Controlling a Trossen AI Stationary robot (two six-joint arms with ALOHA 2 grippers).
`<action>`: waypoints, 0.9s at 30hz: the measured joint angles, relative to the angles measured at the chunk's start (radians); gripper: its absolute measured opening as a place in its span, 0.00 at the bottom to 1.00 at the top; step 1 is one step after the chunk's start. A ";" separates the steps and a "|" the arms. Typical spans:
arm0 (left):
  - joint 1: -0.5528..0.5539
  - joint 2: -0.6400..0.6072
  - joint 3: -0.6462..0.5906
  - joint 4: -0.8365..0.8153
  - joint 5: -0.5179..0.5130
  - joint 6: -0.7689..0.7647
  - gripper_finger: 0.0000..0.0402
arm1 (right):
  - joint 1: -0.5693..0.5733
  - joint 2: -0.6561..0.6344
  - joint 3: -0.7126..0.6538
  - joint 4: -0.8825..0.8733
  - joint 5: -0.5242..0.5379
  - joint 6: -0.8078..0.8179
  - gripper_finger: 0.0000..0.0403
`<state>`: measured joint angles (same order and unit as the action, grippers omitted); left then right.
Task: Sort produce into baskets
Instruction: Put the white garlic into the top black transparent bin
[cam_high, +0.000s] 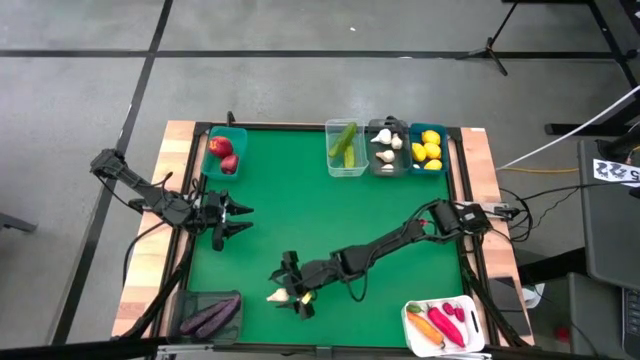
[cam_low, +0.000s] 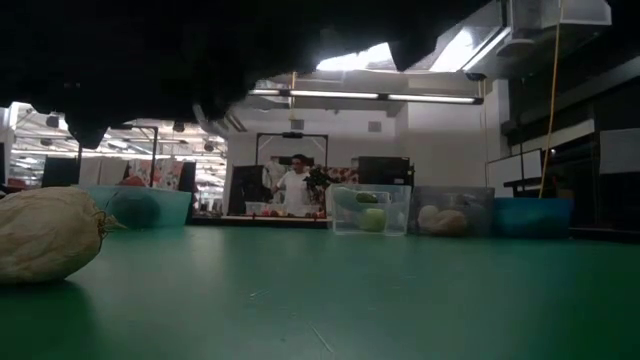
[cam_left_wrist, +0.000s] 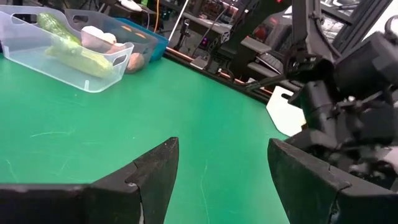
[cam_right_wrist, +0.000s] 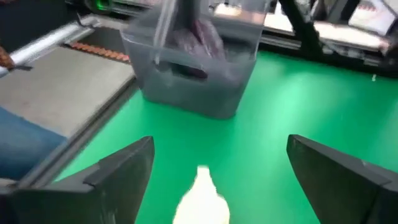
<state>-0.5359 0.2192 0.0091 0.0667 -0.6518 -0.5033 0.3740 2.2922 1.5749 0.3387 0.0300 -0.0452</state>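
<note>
A white garlic bulb lies on its side on the green table near the front edge; it fills the left of the low view. My right gripper is low over it and open, with the bulb between its two fingers and apart from both. My left gripper waits open at the table's left, with nothing between its fingers.
Along the far edge stand a teal basket of red apples, a clear one of cucumbers, a dark grey one of garlic and a teal one of lemons. A grey basket of eggplants is front left, a white one front right.
</note>
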 joint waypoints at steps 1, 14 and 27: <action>0.000 0.000 0.000 0.000 0.000 -0.001 0.60 | 0.000 0.005 -0.001 -0.003 0.004 0.005 0.91; 0.000 0.013 0.000 0.000 -0.005 -0.012 0.60 | -0.003 0.117 0.003 0.111 -0.023 0.061 0.88; 0.000 0.013 0.000 0.000 -0.006 -0.020 0.60 | -0.029 0.167 0.003 0.129 -0.026 0.146 0.76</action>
<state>-0.5361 0.2321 0.0093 0.0666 -0.6575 -0.5236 0.3454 2.4588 1.5776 0.4677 0.0040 0.1007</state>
